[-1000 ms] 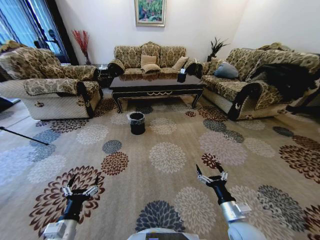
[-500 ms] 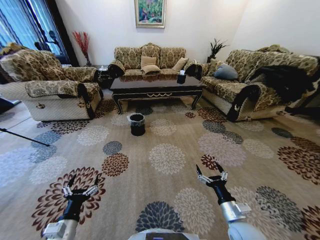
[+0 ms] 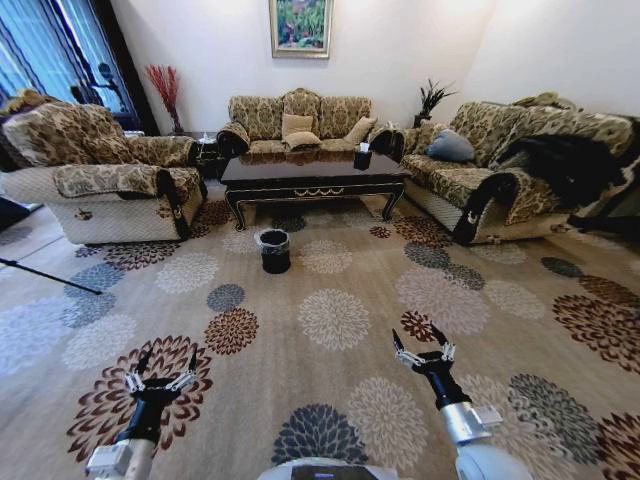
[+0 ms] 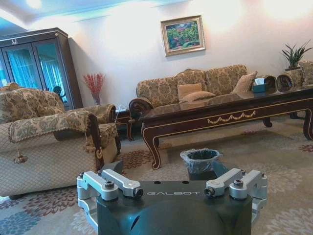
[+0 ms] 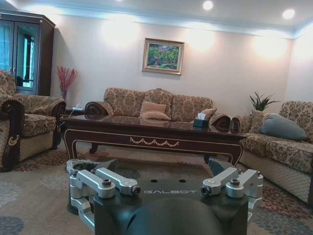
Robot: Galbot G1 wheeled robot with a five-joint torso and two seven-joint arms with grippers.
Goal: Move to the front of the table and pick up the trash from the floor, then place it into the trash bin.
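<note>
Both claws (image 3: 160,368) (image 3: 424,348) spread; trash bin in front of table (image 3: 310,170).

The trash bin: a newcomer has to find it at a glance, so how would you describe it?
Find the long dark coffee table between the patterned sofas. On the flowered carpet just in front of its left end stands the trash bin: small, round and black, its rim wrapped in crinkled clear plastic, the one freestanding thing there.

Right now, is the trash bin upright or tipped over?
Upright. The trash bin stands on the floor in front of the table, rim up, with its clear bag folded over the rim. Its contents cannot be made out.
</note>
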